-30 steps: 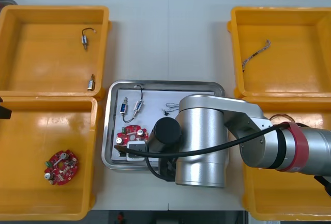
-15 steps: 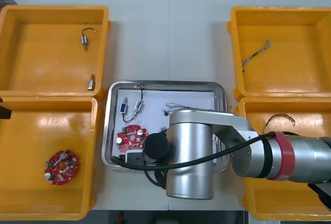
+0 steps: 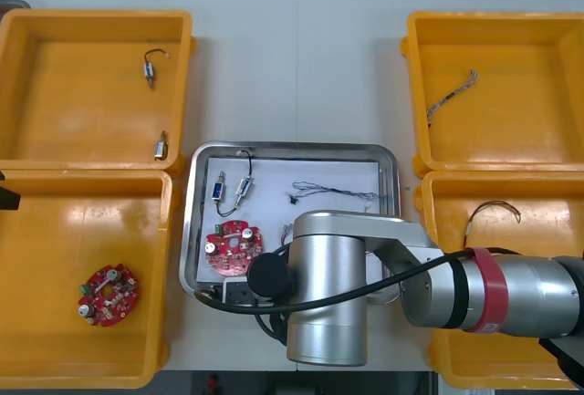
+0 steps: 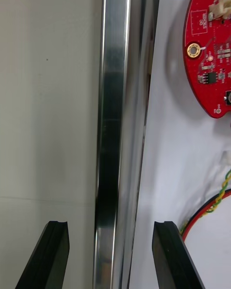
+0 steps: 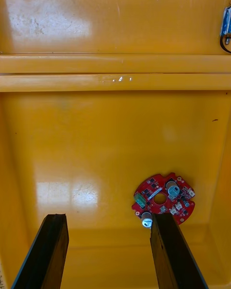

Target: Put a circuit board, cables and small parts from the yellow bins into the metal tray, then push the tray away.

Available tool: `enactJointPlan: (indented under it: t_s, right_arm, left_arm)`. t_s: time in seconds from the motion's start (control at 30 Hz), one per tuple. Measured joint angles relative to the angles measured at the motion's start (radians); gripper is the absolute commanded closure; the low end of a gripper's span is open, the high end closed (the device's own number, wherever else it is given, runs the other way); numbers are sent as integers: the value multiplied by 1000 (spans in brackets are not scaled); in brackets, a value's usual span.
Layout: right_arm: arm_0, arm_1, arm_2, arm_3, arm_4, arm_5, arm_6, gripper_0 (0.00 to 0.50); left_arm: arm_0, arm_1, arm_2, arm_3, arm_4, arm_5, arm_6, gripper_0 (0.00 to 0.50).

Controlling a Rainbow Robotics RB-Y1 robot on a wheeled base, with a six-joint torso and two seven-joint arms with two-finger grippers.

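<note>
Metal tray [image 3: 292, 147] lies on the table [image 3: 301, 67], its near rim running up between the right gripper's [image 4: 113, 255] spread fingers, which grasp nothing. One finger hangs over bare table, the other over the tray's white inside. Beyond that finger lie a red and yellow cable [image 4: 214, 204], cut off at the frame edge, and a red circuit board [image 4: 211, 48], half out of view. From above, the right arm [image 3: 328, 295] hides this gripper and the middle of the tray's near rim. Left gripper [image 5: 108, 253], fingers wide and empty, hovers over a yellow bin [image 5: 96, 139], a second circuit board [image 5: 164, 200] just past one finger.
</note>
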Motion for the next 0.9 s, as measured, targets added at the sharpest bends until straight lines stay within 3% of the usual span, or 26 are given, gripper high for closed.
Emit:
enactJointPlan:
  t_s: [0.43, 0.47, 0.5, 0.63, 0.73, 0.9]
  right_arm:
    - [0, 21, 2, 32, 2, -7, -19, 0]
    - [0, 21, 2, 32, 4, -7, -19, 21]
    - [0, 21, 2, 32, 7, -7, -19, 181]
    - [0, 21, 2, 32, 14, -14, -23, 381]
    - [1, 21, 3, 32, 16, -27, -24, 500]
    - [1, 21, 3, 32, 28, -27, -25, 500]
  left_arm:
    - [0, 0, 0, 0, 0, 0, 0, 0]
    - [0, 0, 0, 0, 0, 0, 0, 0]
    - [0, 0, 0, 0, 0, 0, 0, 0]
    - [0, 0, 0, 0, 0, 0, 0, 0]
    - [0, 0, 0, 0, 0, 0, 0, 0]
    - [0, 0, 0, 0, 0, 0, 0, 0]
